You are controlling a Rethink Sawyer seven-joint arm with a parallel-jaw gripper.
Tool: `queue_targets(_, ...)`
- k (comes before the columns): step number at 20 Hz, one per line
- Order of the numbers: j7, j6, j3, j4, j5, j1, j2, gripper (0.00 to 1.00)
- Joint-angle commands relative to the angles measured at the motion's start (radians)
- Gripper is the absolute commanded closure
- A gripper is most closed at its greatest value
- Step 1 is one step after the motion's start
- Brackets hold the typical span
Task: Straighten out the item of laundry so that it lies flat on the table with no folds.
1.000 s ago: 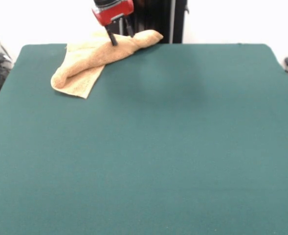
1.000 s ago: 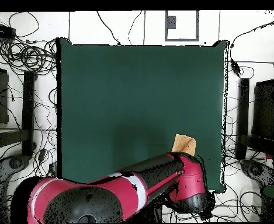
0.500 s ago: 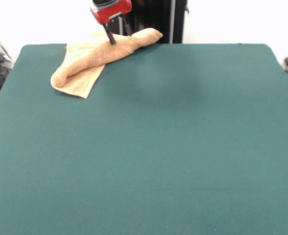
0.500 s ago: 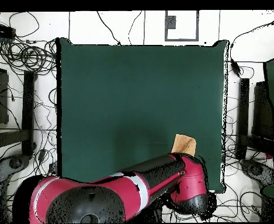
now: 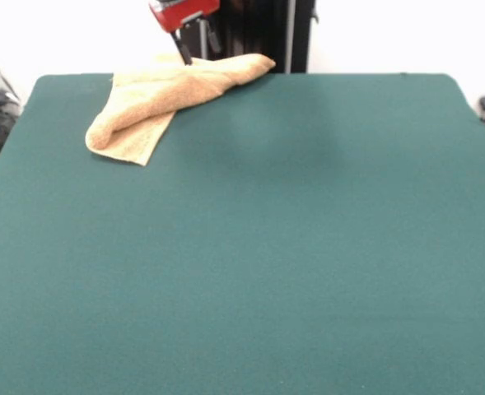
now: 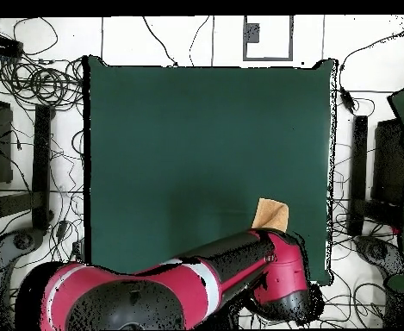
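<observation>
Gripper just above folded towel at table edge.

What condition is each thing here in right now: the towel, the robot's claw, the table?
Towel: bunched and folded over itself, a rolled ridge running across it, lying at the table's edge; not flat.
Gripper: above the towel's top fold; it is wide open.
Table: flat, covered in dark green cloth.
Arm: reaches over the towel in the overhead view, hiding most of it.

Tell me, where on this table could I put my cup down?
Nearly anywhere: the green table is bare from the near edge to its right side. Only the far left corner is crowded, with the bunched towel and gripper above it.
</observation>
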Motion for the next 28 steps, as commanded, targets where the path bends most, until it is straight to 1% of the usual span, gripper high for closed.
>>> queue_targets(1, 0.287, -0.001, 0.115, 0.008, -0.012, 0.003, 0.002, 0.00)
queue_targets(4, 0.275, 0.011, 0.132, 0.004, -0.010, -0.008, 0.008, 0.00)
queue_targets(7, 0.278, 0.010, 0.128, 0.014, -0.016, -0.005, 0.002, 0.00)
queue_targets(8, 0.272, 0.011, 0.128, 0.052, -0.004, 0.023, -0.019, 0.00)
queue_targets(9, 0.272, 0.012, 0.128, 0.057, -0.003, 0.026, -0.023, 0.00)
queue_targets(13, 0.264, 0.025, 0.147, 0.045, 0.003, 0.011, -0.017, 0.00)
queue_targets(16, 0.247, 0.029, 0.154, 0.060, 0.005, 0.005, -0.016, 0.00)
queue_targets(18, 0.217, 0.036, 0.158, 0.080, 0.013, -0.005, -0.017, 0.00)
queue_targets(21, 0.110, 0.052, 0.176, 0.141, 0.044, -0.056, -0.020, 0.00)
queue_targets(28, -0.043, 0.092, 0.217, 0.195, 0.069, -0.147, 0.001, 0.00)
